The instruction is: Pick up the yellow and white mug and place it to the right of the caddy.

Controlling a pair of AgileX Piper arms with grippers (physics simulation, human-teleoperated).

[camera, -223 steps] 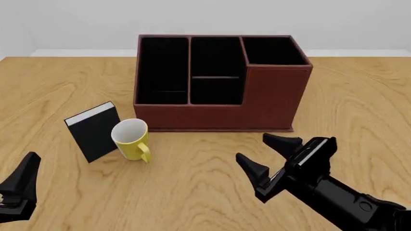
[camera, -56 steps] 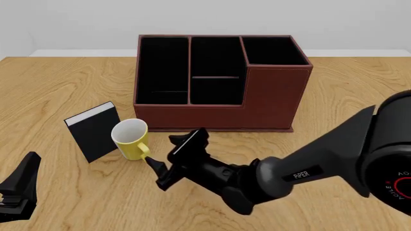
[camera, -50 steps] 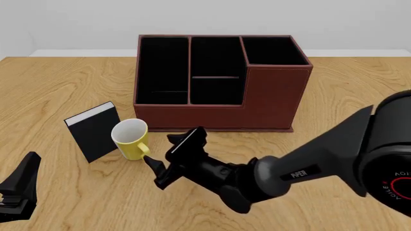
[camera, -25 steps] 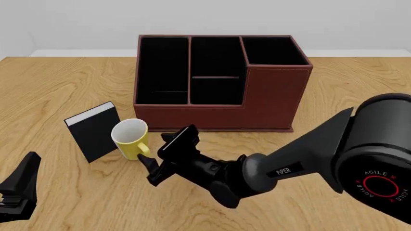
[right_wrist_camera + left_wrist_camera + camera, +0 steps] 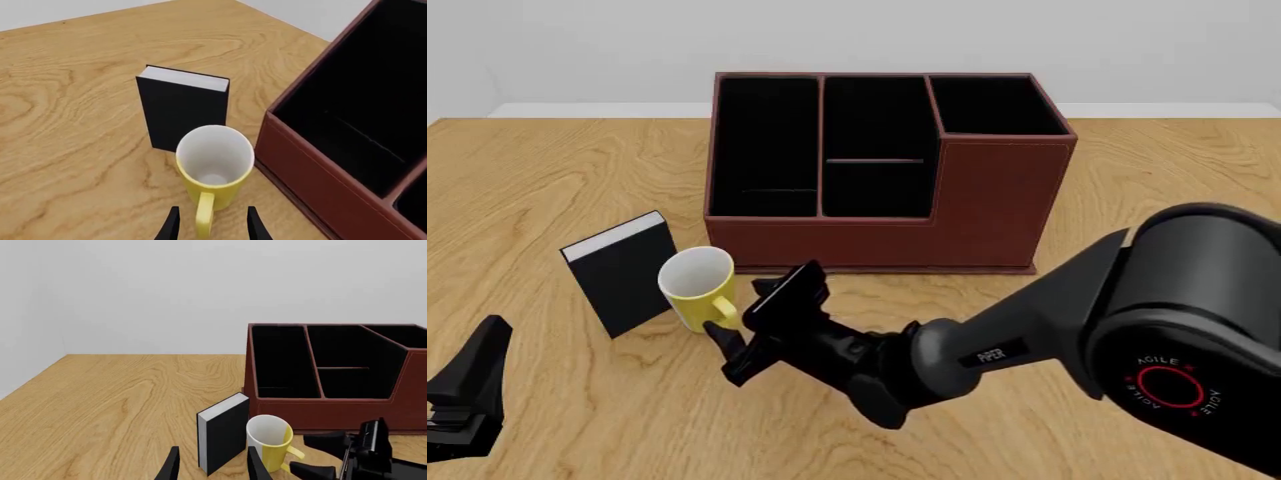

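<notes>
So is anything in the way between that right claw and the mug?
Nothing visible. The right gripper is open, its fingers either side of the mug handle; the book stands beyond the mug.

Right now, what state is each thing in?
Mug: upright on the table, empty, ungrasped.
Caddy: upright, compartments empty.
Book: standing on end, closed.
Right gripper: open, fingers straddling the mug's handle.
Left gripper: open, holding nothing.

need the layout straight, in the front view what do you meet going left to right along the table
left gripper → book → mug → right gripper → caddy
</notes>
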